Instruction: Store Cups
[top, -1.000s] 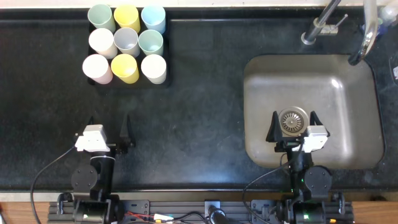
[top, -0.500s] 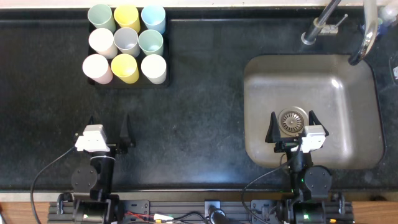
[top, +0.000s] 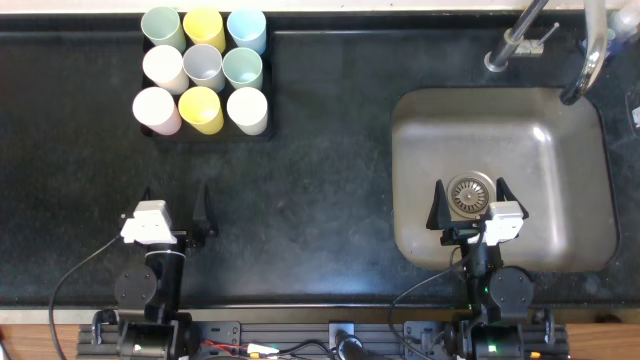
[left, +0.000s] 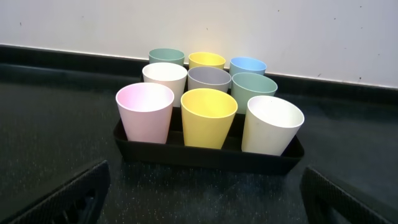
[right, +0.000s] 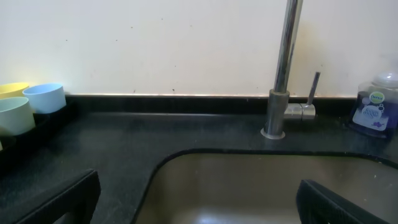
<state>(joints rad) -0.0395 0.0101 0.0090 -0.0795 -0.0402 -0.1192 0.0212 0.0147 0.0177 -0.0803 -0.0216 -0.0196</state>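
Note:
Several pastel cups stand upright in a black tray (top: 270, 112) (left: 208, 160) at the back left of the dark counter: pink (top: 156, 110) (left: 145, 112), yellow (top: 200, 109) (left: 208, 117) and white (top: 247, 109) (left: 272, 124) in the front row, more behind. My left gripper (top: 176, 203) (left: 205, 193) rests open near the counter's front, well short of the tray, holding nothing. My right gripper (top: 470, 200) (right: 199, 199) is open over the front part of the sink (top: 560, 150), also holding nothing.
A steel sink (right: 249, 186) with a round drain (top: 471, 193) fills the right side. A tap (top: 520, 35) (right: 283, 74) and a blue soap bottle (right: 376, 106) stand behind it. A pale wall (left: 311, 31) backs the counter.

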